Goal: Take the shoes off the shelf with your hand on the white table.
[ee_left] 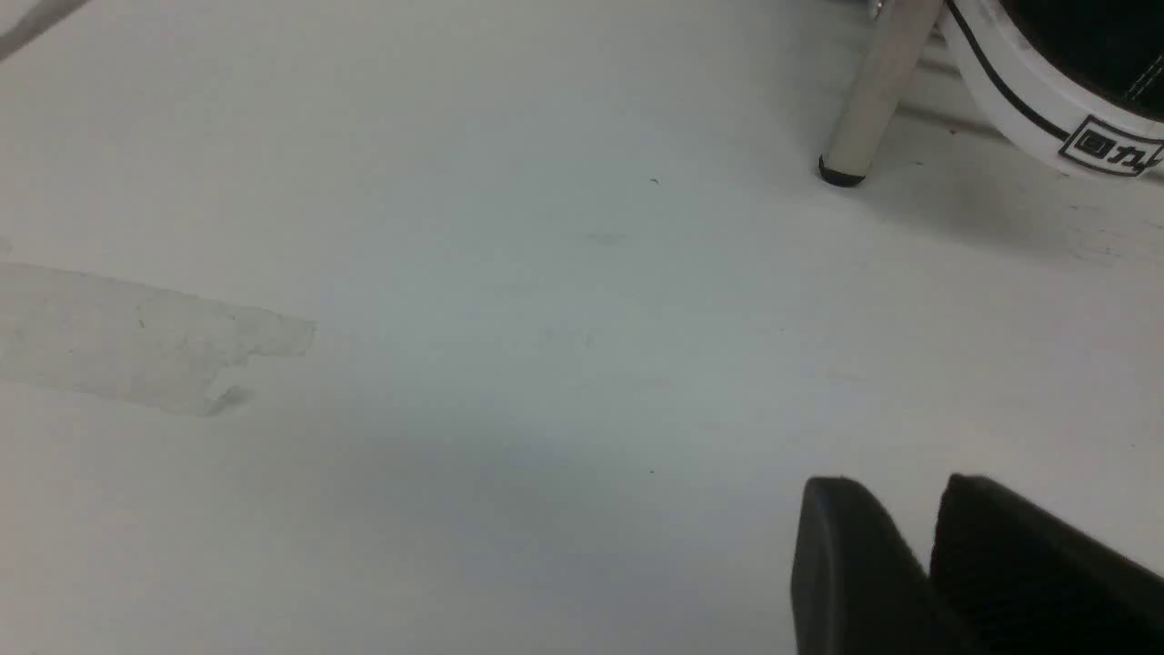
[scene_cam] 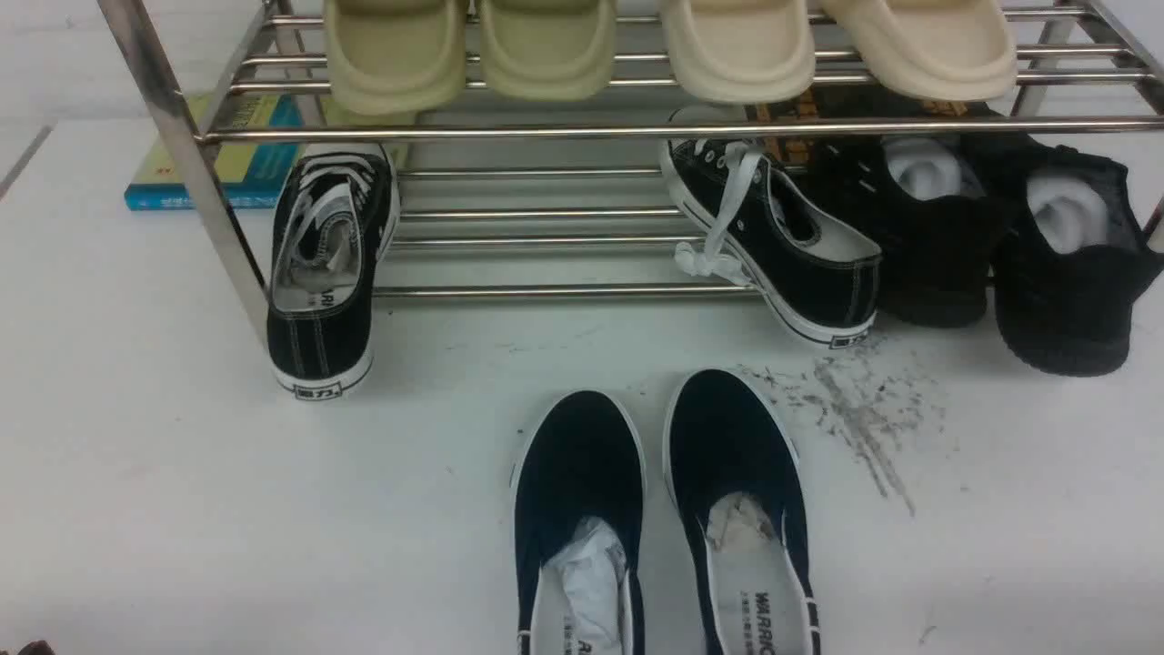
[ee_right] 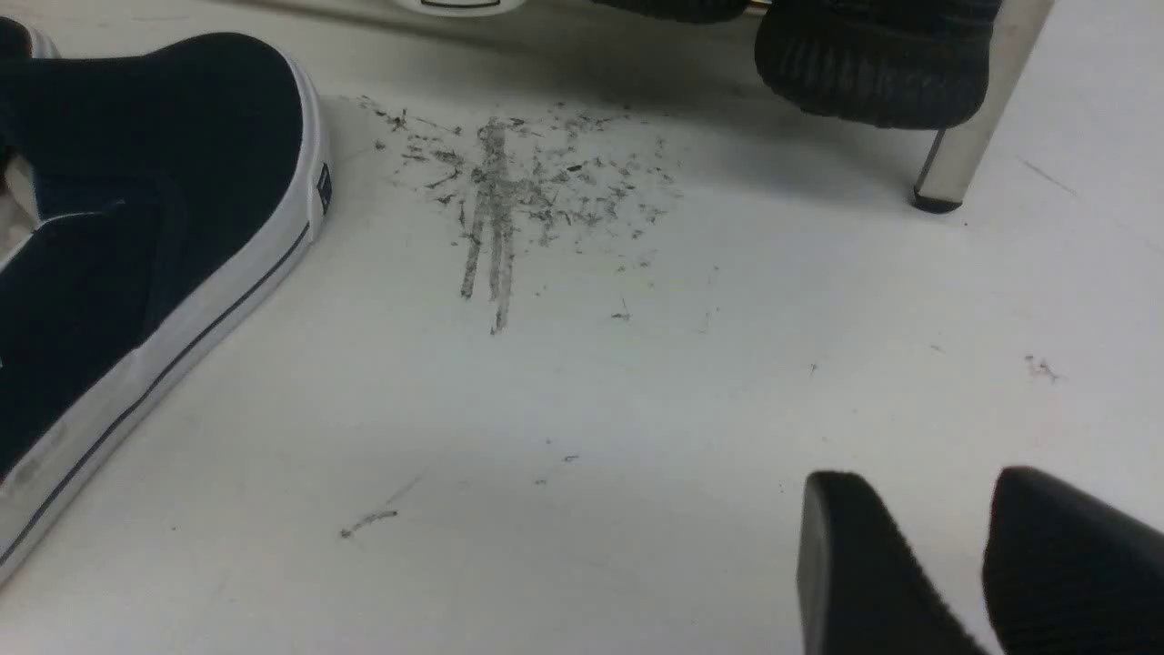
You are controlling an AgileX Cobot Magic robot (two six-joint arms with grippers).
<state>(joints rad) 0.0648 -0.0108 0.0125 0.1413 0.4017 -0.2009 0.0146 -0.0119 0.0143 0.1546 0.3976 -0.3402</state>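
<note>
The left gripper (ee_left: 909, 491) is low over the worktop (scene_cam: 182, 473) and points toward the shelf (scene_cam: 582, 132). Its fingers (ee_left: 846, 564) are partly open, with a small gap between them, and hold nothing. Ahead of it stand the left front post (ee_left: 873, 91) and the heel of a sneaker (ee_left: 1064, 109), with only bare worktop in between.

The right gripper (ee_right: 937, 487) is also low and points toward the shelf. Its fingers are partly open with a small gap and hold nothing. The front view shows neither arm.

The shoes (scene_cam: 946, 246) are on the lower tier at the right end, side by side, with white stuffing inside. Their heels stick out over the front bar toward the robot. In the right wrist view one heel (ee_right: 873, 64) is just beside the right front post (ee_right: 973, 100). The second sneaker (scene_cam: 782, 246) lies tilted, touching the shoes on their left.

Between the right gripper and the shoes the worktop is free and shows only scuff marks (scene_cam: 864, 409). The slip-ons (scene_cam: 655, 518) stand to the left of the marks, in front of the shelf's middle.
</note>
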